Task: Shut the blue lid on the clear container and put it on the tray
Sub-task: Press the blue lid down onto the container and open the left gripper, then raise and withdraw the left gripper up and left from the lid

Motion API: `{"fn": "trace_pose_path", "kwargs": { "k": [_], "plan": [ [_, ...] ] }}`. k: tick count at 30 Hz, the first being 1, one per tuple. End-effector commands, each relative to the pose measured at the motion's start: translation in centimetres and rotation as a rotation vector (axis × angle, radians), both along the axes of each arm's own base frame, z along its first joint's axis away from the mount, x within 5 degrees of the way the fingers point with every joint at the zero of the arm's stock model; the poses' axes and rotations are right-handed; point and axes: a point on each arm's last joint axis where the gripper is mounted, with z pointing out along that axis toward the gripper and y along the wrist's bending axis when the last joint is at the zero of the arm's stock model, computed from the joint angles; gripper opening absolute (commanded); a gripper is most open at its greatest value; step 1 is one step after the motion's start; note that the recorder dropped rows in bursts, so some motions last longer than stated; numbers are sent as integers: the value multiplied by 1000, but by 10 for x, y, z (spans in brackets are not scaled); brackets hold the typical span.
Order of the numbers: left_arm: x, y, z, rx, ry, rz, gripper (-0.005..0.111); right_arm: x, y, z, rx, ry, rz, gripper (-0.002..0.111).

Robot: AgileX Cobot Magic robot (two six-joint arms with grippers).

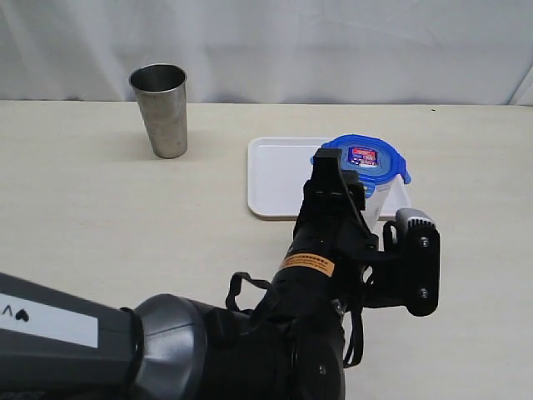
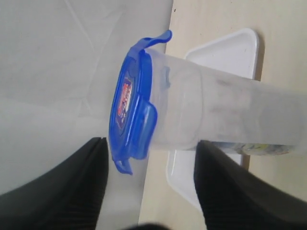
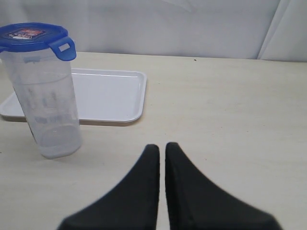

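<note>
One clear container (image 3: pixel 48 110), blue lid (image 3: pixel 31 36) on top, stands upright on the surface (image 3: pixel 230 105) just beside the tray (image 3: pixel 110 96), right before the left pincer (image 2: pixel 149 143), whose parted, empty jaws gape along its long axis, not across; the right pincer (image 3: pixel 162 148) is closed, farther off.

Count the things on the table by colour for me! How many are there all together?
See-through: 1, the clear container with the blue lid
White: 1, the white tray
Silver: 1, the steel cup
Total: 3
</note>
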Motion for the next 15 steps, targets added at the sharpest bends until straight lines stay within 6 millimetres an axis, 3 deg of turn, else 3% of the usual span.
{"fn": "trace_pose_path", "kwargs": {
  "k": [1, 9, 15],
  "plan": [
    [-5, 3, 7, -44, 14, 39, 53, 0, 0, -1, -7, -5, -3, 5],
    [-15, 2, 39, -159, 133, -65, 52, 0, 0, -1, -7, -5, -3, 5],
    [-32, 2, 60, -236, 318, -206, 52, 0, 0, -1, -7, -5, -3, 5]
  ]
}}
